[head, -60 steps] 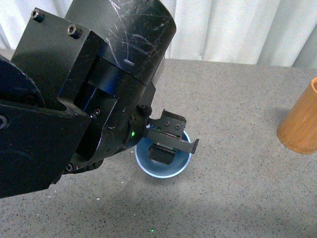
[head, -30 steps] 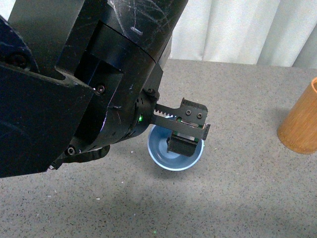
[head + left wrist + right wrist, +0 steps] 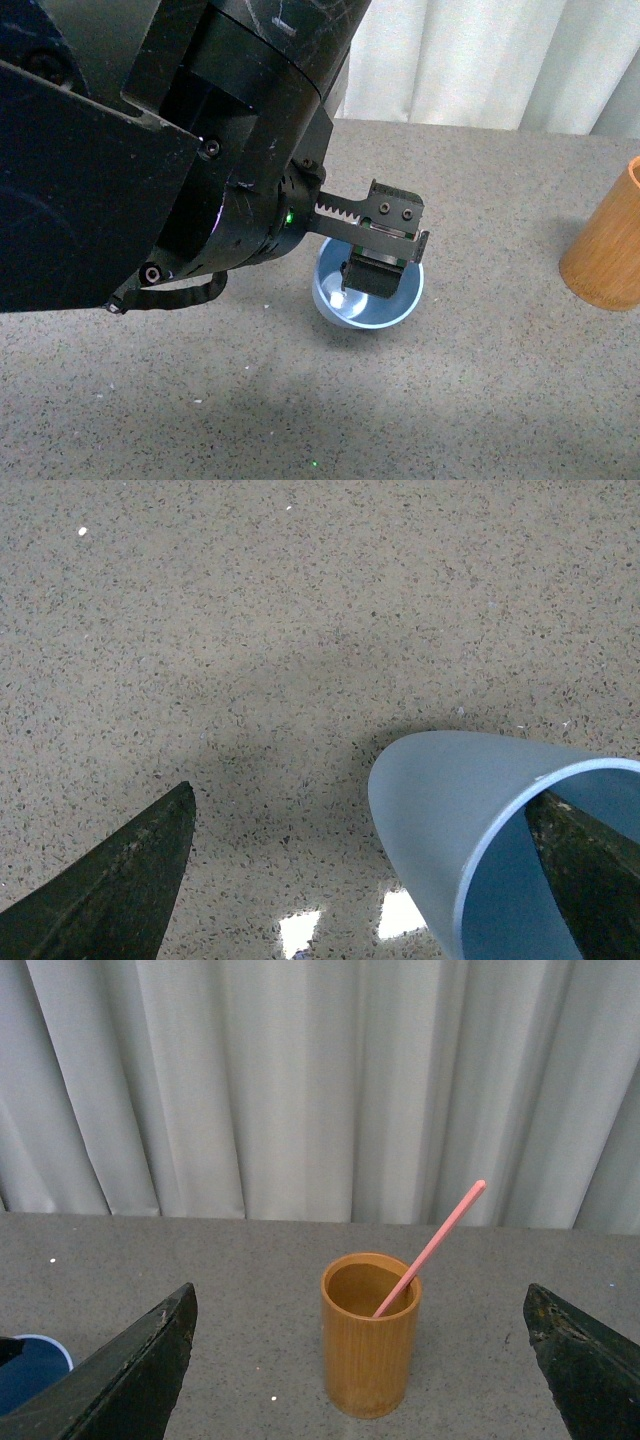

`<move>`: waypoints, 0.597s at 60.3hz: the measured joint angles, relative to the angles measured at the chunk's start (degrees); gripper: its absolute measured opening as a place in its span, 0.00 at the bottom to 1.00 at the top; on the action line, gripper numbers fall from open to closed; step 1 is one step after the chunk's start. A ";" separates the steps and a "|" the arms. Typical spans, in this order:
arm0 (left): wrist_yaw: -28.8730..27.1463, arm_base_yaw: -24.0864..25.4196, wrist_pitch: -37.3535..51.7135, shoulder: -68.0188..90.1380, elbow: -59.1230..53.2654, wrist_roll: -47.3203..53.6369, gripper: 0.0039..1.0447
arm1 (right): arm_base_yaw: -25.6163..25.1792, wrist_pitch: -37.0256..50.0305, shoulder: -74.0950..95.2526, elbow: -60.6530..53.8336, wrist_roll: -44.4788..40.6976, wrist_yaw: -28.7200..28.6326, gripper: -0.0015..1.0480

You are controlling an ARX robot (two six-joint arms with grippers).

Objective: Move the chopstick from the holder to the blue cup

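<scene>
The left end effector (image 3: pixel 372 280) has one finger inside the blue cup (image 3: pixel 398 308); the holder (image 3: pixel 606 250) stands well off to its right.

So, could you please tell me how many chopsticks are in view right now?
1. The chopstick leans in the holder, with its tip sticking out above the rim. The holder's depths are partly hidden, though nothing else pokes out.

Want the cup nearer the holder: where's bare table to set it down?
Bare table lies between the blue cup and the holder, and across the near strip in front of both. Left of the cup is crowded: the left arm covers that side.
</scene>
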 joint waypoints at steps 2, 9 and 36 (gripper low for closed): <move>0.00 0.02 -0.02 0.00 0.02 0.02 0.94 | 0.00 0.00 0.00 0.00 0.00 0.00 0.91; 0.00 0.11 -0.07 0.00 0.02 0.00 0.94 | 0.00 0.00 0.00 0.00 0.00 0.00 0.91; -0.04 0.87 -0.35 -0.11 0.02 -0.20 0.94 | 0.00 0.00 0.00 0.00 0.00 0.00 0.91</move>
